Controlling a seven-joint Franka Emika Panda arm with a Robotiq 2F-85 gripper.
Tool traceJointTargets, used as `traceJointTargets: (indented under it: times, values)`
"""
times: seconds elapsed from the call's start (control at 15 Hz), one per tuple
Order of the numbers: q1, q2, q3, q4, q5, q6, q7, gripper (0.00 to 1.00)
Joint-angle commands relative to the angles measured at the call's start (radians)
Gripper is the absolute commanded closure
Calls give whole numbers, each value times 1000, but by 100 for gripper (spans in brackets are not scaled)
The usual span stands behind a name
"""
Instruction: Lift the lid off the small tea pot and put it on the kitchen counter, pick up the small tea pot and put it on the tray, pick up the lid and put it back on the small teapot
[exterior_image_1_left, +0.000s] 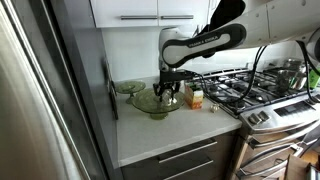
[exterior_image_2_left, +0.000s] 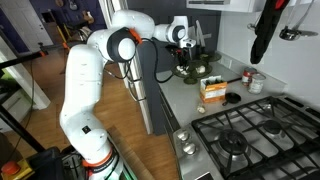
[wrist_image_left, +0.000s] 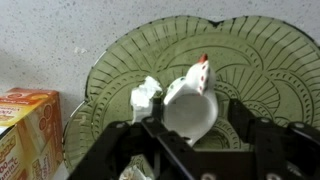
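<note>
jaws point down, straddling small tea pot (wrist_image_left: 190, 108) over tray (wrist_image_left: 255, 60), grip opening; arm (exterior_image_1_left: 203, 41) stretched level across kitchen counter (exterior_image_1_left: 175, 128).

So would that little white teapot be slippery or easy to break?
Probably fragile and a bit slippery: the small tea pot looks like smooth glazed ceramic. Likely light, being tiny against the tray. It could chip against that glass.

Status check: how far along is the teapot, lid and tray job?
Done: lid off; the small whitish tea pot shows an open mouth in the wrist view. Being let go: the pot sits between the opening fingers of the black Robotiq gripper, over the large translucent green glass tray. Left: finish the release, fetch the lid, recap. I cannot locate the lid in these views.
</note>
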Motion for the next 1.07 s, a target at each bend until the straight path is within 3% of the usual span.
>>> traceJointTargets:
  times: [0.0,0.47,1.0]
  values:
    - [10,-28,-13,-15,21,9,-10,1]
    - [11,-160,-18,-98,0,32,4,0]
    - [-89,-416,-86,-469,49,157,111,0]
